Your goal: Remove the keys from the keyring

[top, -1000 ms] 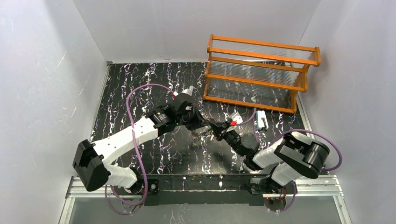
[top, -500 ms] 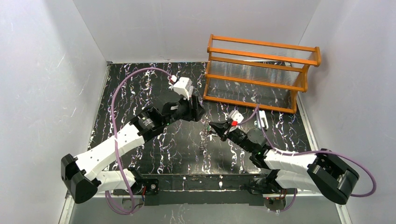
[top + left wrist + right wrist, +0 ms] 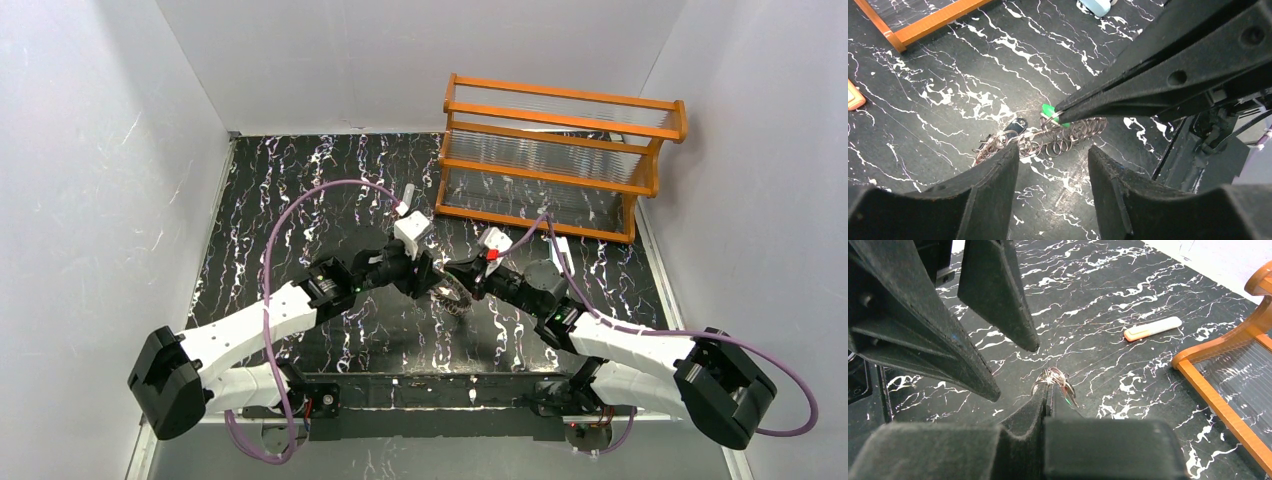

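The table is black with thin white lines, like marble. White walls stand on three sides. An orange wooden rack sits at the far right. An orange and white tube lies near the back, and a pale clip lies close to the rack.

The keyring is near the middle of the table. It looks like a bunch of thin metal loops. The right pincer is pressed tight together, and its tips pinch the keyring right beside the green key. A dark key hangs at the other end of the loops. You cannot tell if the low end of the keyring touches the table.

The left pincer is spread wide. One finger is on each side of the keyring, but they do not touch it.

Both arms reach out low over the table. The left arm comes in from the left and the right arm from the right. Their pincers meet tip to tip in the middle.
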Robot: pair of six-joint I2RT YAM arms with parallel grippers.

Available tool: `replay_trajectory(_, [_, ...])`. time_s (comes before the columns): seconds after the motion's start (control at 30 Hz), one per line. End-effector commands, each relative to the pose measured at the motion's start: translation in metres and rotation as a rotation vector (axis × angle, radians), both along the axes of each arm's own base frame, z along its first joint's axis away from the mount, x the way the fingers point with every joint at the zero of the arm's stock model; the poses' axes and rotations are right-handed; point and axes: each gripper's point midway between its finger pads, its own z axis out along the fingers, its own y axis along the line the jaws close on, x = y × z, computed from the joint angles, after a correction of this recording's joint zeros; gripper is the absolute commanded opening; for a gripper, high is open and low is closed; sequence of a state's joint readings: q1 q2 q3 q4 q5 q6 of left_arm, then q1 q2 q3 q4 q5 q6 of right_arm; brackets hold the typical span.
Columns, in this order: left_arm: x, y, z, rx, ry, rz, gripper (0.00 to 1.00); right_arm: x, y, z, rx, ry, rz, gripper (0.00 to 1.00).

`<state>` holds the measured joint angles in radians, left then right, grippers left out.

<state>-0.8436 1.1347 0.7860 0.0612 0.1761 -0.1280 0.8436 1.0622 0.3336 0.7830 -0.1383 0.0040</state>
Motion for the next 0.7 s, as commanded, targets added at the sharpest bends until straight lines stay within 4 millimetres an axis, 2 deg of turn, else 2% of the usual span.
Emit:
replay_trajectory(0.0, [0.004,0.002,0.022,-0.088,-0.110,0.009,0.47,0.003,0.005,0.032,0.062,-0.025,0.007,0.01])
replay_trajectory(0.1, [0.009,0.006,0.018,-0.105,-0.096,0.067,0.35,0.004,0.005,0.032,0.067,-0.016,0.000,0.01])
replay_trajectory(0.2, [0.010,0.005,0.012,-0.128,-0.054,0.096,0.32,0.004,0.005,0.033,0.071,-0.011,-0.001,0.01])
replay_trajectory(0.33, [0.011,0.006,0.010,-0.145,-0.039,0.122,0.33,0.001,0.006,0.032,0.071,-0.011,0.012,0.01])
replay_trajectory(0.43, [0.015,0.010,0.010,-0.135,-0.042,0.156,0.37,0.001,0.003,0.032,0.066,-0.025,0.005,0.01])
replay_trajectory(0.67, [0.007,-0.004,0.002,-0.158,0.005,0.087,0.41,0.002,-0.002,0.036,0.050,-0.040,-0.008,0.01])
